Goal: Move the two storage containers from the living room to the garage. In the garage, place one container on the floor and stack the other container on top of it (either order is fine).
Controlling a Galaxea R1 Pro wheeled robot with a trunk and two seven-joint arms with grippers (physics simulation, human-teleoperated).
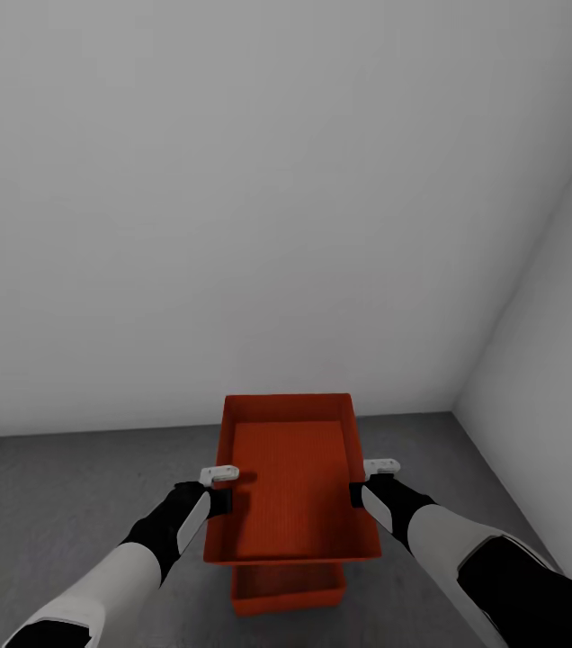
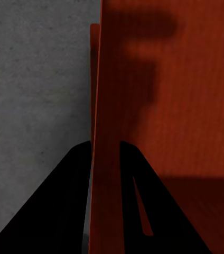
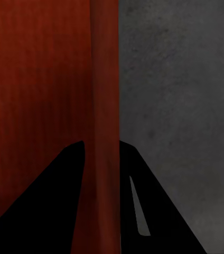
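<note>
A red-orange open-top storage container [image 1: 290,477] is held level in the air between two robot arms, in a bare room with pale grey walls [image 1: 232,198] and a dark grey speckled concrete floor [image 1: 43,504]. The left pincer [image 1: 223,486] is clamped on the container's left wall, and the right pincer [image 1: 358,481] is clamped on its right wall.

In the left wrist view, the left pincer [image 2: 106,151] has one black finger [image 2: 64,201] on the outside of the thin red wall and the other on the inside, with the wall squeezed between them. In the right wrist view, the right pincer [image 3: 101,151] grips the opposite wall the same way, one finger [image 3: 149,206] outside and one inside.

Directly below the held container, a second identical container [image 1: 288,589] sits on the floor. Its near end shows past the near edge of the upper one. The two bins are roughly in line, and whether they touch cannot be told.

A corner where two walls meet lies to the far right.
</note>
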